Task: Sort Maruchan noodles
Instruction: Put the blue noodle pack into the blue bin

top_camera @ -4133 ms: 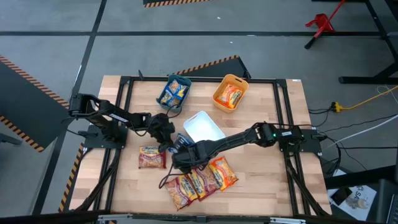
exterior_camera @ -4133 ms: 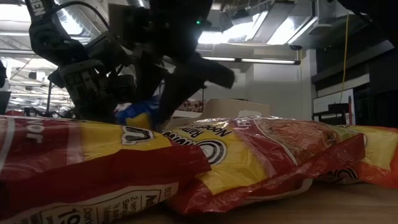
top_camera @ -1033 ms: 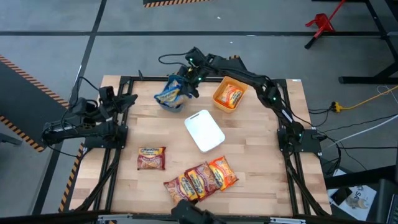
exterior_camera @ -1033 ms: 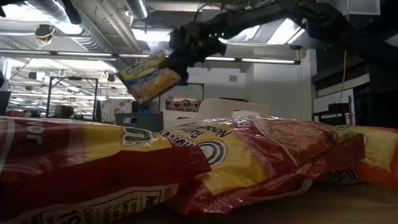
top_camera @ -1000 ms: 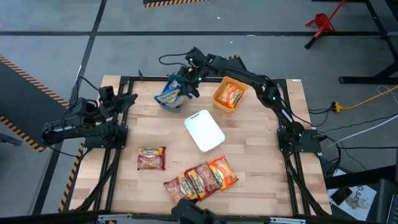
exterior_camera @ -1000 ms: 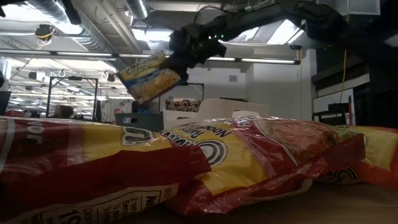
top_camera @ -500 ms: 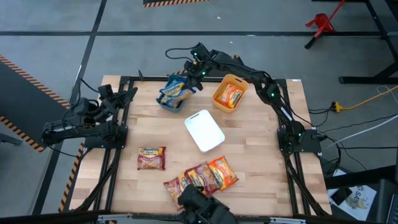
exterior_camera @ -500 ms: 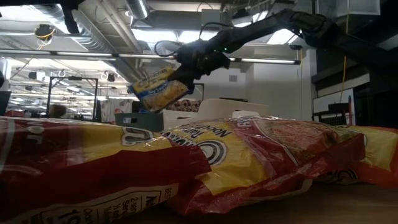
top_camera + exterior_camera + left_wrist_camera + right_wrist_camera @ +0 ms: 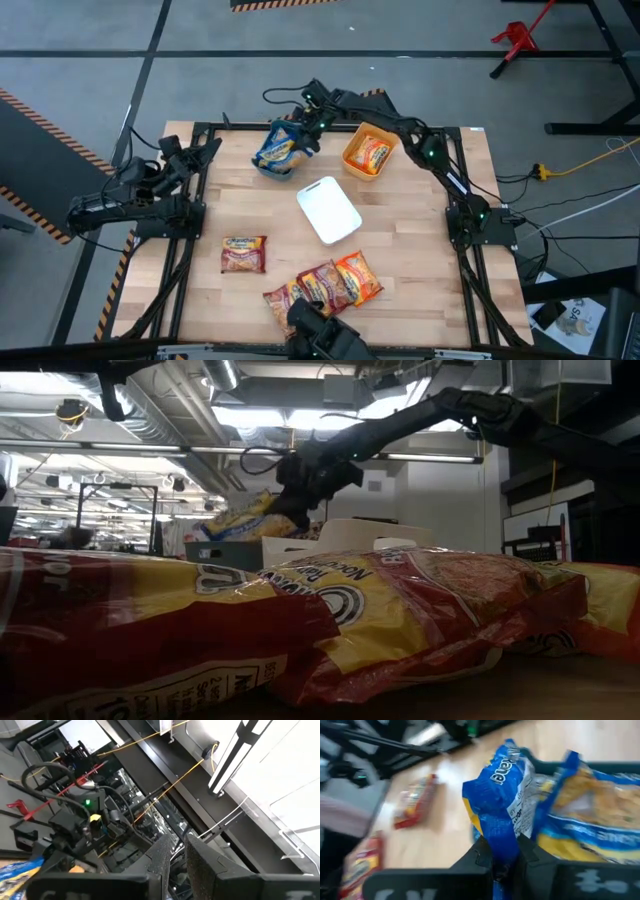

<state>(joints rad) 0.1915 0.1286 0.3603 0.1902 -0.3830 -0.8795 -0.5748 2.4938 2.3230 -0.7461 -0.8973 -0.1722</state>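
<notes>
A blue Maruchan noodles packet (image 9: 277, 149) hangs over the teal bin (image 9: 266, 166) at the table's far left, with my right gripper (image 9: 308, 130) shut on it. The bin holds another blue packet (image 9: 592, 827). An orange packet lies in the orange bin (image 9: 350, 158). A dark red packet (image 9: 244, 253) lies flat on the near left of the table. Several red and orange packets (image 9: 322, 287) lie side by side near the front edge. My left gripper (image 9: 184, 865) waits at the left edge, pointing upward, fingers nearly together on nothing. My right gripper pinches one end of the blue packet (image 9: 501, 842) between its two fingers. The fingers slant down from the table's right. The packet (image 9: 246, 520) tilts down and away from them, its lower end at the teal bin's rim (image 9: 222, 548). Whether it touches the bin, I cannot tell.
A white bin (image 9: 328, 210) stands at the table's middle, between the far bins and the near packets. Bare wood lies to the right of it. A dark object (image 9: 322, 338) shows at the near edge.
My right gripper has come down with the blue packet toward the teal bin. The packet, held high above the bin a second ago, now tilts flatter and sits at the bin's rim. The gripper has stayed shut on it.
</notes>
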